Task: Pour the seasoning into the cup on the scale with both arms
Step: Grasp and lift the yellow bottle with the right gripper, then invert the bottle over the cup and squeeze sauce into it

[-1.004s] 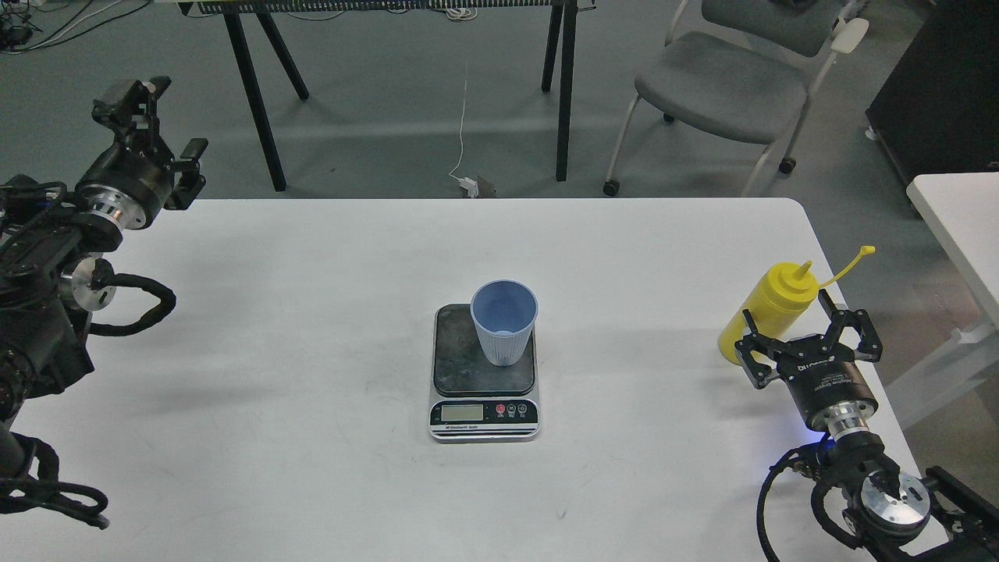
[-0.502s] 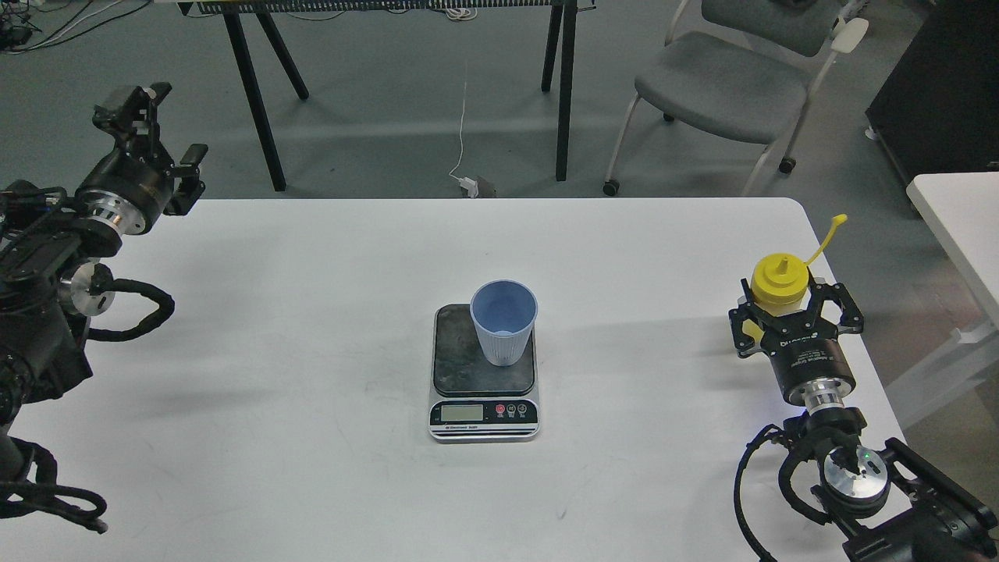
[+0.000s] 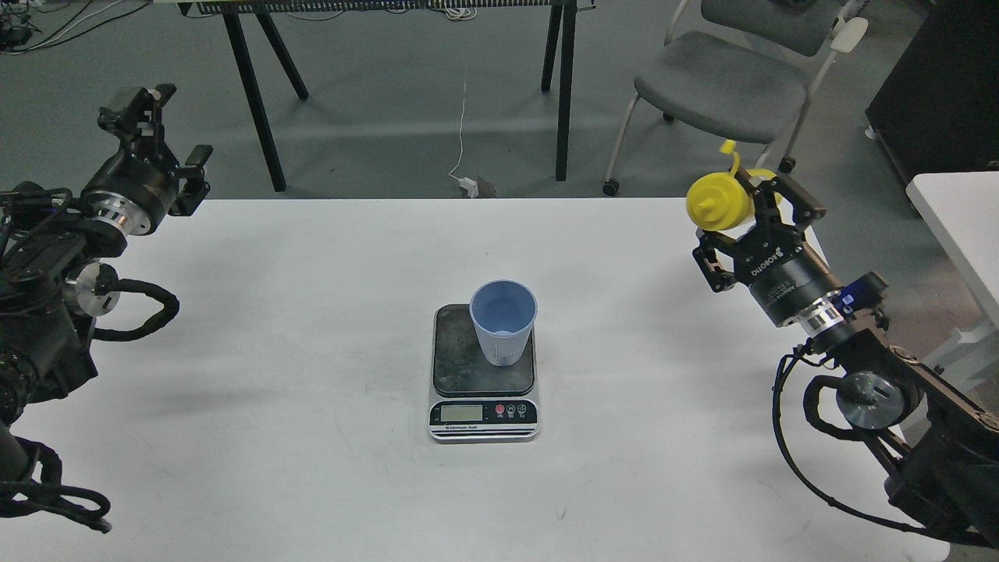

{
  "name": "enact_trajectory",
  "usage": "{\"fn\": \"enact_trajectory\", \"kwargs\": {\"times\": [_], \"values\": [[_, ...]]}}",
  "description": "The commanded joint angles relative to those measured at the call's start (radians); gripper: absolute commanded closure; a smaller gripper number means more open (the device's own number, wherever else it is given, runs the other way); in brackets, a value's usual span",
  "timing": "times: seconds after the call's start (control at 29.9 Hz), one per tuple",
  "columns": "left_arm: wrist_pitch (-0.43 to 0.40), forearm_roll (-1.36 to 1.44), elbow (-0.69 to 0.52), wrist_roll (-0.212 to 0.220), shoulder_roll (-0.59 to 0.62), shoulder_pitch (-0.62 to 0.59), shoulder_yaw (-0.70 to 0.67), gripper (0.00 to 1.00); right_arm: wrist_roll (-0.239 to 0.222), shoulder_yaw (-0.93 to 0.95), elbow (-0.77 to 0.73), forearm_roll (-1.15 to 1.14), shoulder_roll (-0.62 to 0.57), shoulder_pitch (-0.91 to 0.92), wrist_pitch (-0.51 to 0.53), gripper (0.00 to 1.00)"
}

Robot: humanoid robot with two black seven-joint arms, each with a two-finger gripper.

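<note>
The light-blue cup (image 3: 504, 320) stands upright on the dark plate of the scale (image 3: 484, 375) at the table's middle. My right gripper (image 3: 749, 215) is shut on the yellow seasoning bottle (image 3: 718, 201) and holds it in the air at the right, well above the table. The bottle is tilted, its cone nozzle pointing left and toward me, its cap strap sticking up. It is far to the right of the cup. My left gripper (image 3: 160, 129) is open and empty, raised over the table's far left edge.
The white table (image 3: 312, 312) ends just behind my left gripper. A grey chair (image 3: 726, 82) and black table legs (image 3: 254, 94) stand on the floor beyond. Another white table edge (image 3: 956, 211) is at the right.
My right gripper closed around the bottle on the table, lifted it up and away from me, and tilted it leftward. The left arm barely moved.
</note>
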Motion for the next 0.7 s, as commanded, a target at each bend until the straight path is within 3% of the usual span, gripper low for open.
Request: {"fn": "enact_trajectory", "kwargs": {"times": [0.0,0.23,0.54,0.67], "values": [[0.000,0.000,0.000,0.000,-0.003,0.000,-0.001,0.06,-0.027,-0.157,0.053,-0.142,-0.048,0.152,-0.139,0.73],[0.000,-0.014,-0.001,0.000,-0.004,0.000,-0.003,0.06,-0.027,-0.565,0.044,-0.329,-0.067,0.469,-0.342,0.73],[0.000,-0.032,-0.001,0.000,-0.015,0.001,-0.003,0.06,-0.031,-0.760,0.029,-0.458,-0.010,0.677,-0.373,0.73],[0.000,-0.032,-0.001,0.000,-0.023,0.001,-0.003,0.06,-0.070,-0.869,0.023,-0.504,0.022,0.734,-0.373,0.72]]}}
